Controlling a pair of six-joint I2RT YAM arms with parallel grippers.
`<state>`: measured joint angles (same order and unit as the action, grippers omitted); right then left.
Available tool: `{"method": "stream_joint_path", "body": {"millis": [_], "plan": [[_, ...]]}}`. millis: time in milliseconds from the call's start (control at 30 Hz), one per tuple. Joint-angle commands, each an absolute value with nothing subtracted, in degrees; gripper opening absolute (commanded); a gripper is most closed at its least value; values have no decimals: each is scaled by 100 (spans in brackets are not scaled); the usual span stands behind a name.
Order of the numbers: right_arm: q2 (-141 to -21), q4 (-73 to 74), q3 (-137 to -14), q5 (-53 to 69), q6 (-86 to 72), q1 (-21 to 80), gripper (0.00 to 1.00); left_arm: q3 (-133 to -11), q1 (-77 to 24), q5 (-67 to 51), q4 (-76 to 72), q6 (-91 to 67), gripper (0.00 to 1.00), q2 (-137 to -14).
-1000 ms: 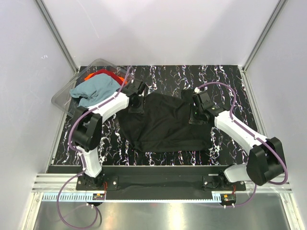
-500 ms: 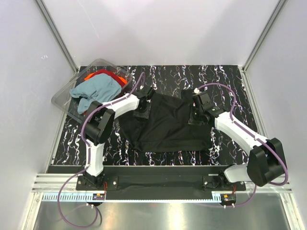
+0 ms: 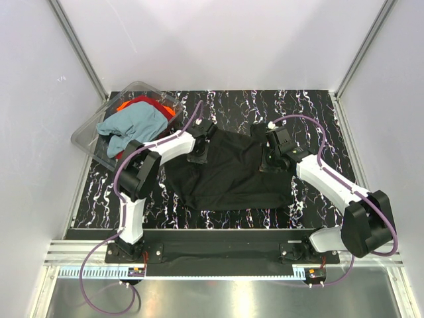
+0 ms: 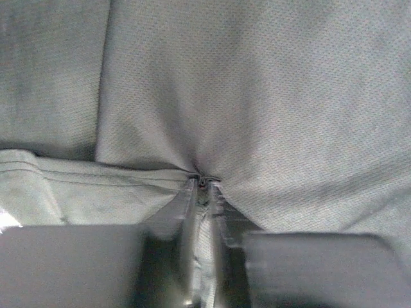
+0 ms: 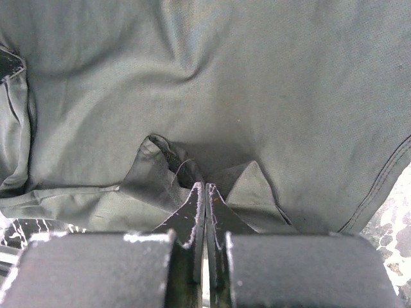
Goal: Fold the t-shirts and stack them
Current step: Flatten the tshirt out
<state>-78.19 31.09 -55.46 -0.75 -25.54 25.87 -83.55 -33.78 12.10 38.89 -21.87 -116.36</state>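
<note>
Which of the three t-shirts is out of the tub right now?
The black t-shirt, spread on the table; the left fingers and right fingers pinch it. The teal-blue t-shirt and red-orange t-shirt lie heaped in the clear tub.

The black t-shirt is shown as matt, finely knitted cloth; the worktop is finished in smooth black marbling veined with white; the tub is formed of clear, glossy plastic.
</note>
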Motion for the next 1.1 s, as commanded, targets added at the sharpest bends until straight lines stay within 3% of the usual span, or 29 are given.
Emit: {"method": "stream_joint_path", "body": {"millis": [0, 67, 133, 167, 200, 233, 267, 400, 500, 533, 600, 1067], "plan": [[-7813, 2900, -5537, -18, -2584, 2628, 0, -8358, -3384, 1511, 3946, -2267, 5, -11523], [-7866, 2883, -5555, -18, -2584, 2628, 0, -8428, -3375, 1556, 4007, -2434, 0, -11312], [-7919, 2883, -5563, -9, -2601, 2628, 0, -8499, -3375, 1529, 4157, -2592, 4, -11049], [-7893, 2874, -5563, -17, -2602, 2637, 0, -8560, -3375, 1503, 4183, -2619, 11, -10970], [-7875, 2874, -5563, -18, -2602, 2628, 0, -8578, -3375, 1459, 4218, -2637, 28, -10830], [-7858, 2883, -5572, -18, -2602, 2628, 0, -8622, -3375, 1433, 4227, -2593, 32, -10785], [-7814, 2883, -5572, -26, -2602, 2628, 0, -8631, -3375, 1415, 4245, -2558, 32, -10775], [-7840, 2883, -5651, -18, -2602, 2628, 0, -8649, -3375, 1301, 4351, -2417, 0, -10924], [-7866, 2883, -5669, -18, -2610, 2628, 0, -8561, -3384, 1222, 4351, -2452, 4, -10986], [-7858, 2874, -5669, -18, -2602, 2628, 0, -8543, -3401, 1222, 4351, -2452, 21, -10986], [-7857, 2883, -5660, -9, -2602, 2628, 0, -8525, -3463, 1204, 4342, -2409, 29, -11012], [-7884, 2839, -5616, 79, -2602, 2628, 0, -8736, -3691, 1397, 4254, -2311, 27, -11663]]}}
